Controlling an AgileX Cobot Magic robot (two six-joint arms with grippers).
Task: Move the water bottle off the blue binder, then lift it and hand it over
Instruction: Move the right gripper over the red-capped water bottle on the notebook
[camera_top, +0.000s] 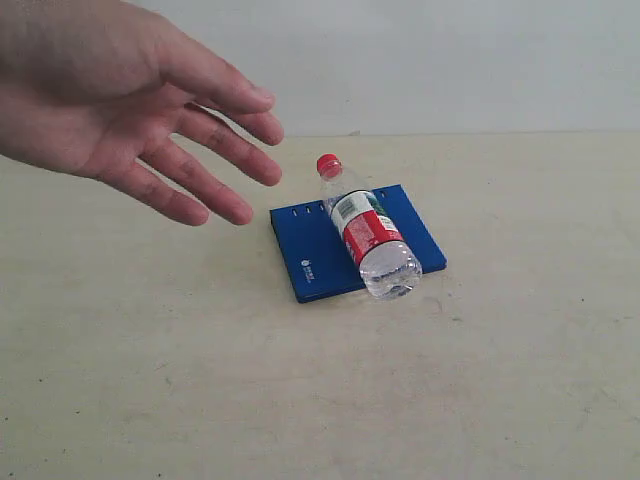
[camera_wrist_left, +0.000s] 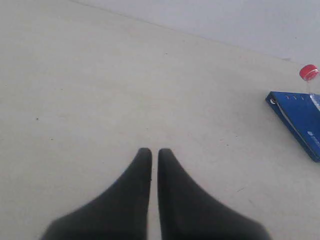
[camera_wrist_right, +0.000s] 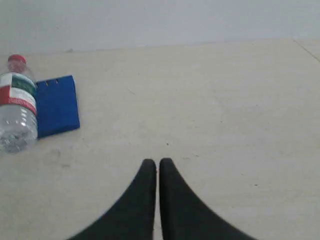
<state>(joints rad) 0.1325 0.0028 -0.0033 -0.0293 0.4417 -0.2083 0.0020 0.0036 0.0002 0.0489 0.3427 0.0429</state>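
Note:
The water bottle (camera_top: 368, 228) lies on its side across the blue binder (camera_top: 312, 255), red cap pointing away, its base overhanging the binder's near edge. The right wrist view shows the bottle (camera_wrist_right: 17, 107) and the binder (camera_wrist_right: 57, 105) off to one side. Only the binder's corner (camera_wrist_left: 300, 120) and the red cap (camera_wrist_left: 308, 72) reach into the left wrist view. My left gripper (camera_wrist_left: 154, 152) is shut with nothing in it, well away from the binder. My right gripper (camera_wrist_right: 158, 162) is shut and empty too, over bare table. Neither gripper appears in the exterior view.
A person's open hand (camera_top: 150, 110) hovers at the upper left of the exterior view, fingers spread toward the bottle. The beige table (camera_top: 320, 400) stretches back to a pale wall (camera_top: 450, 60).

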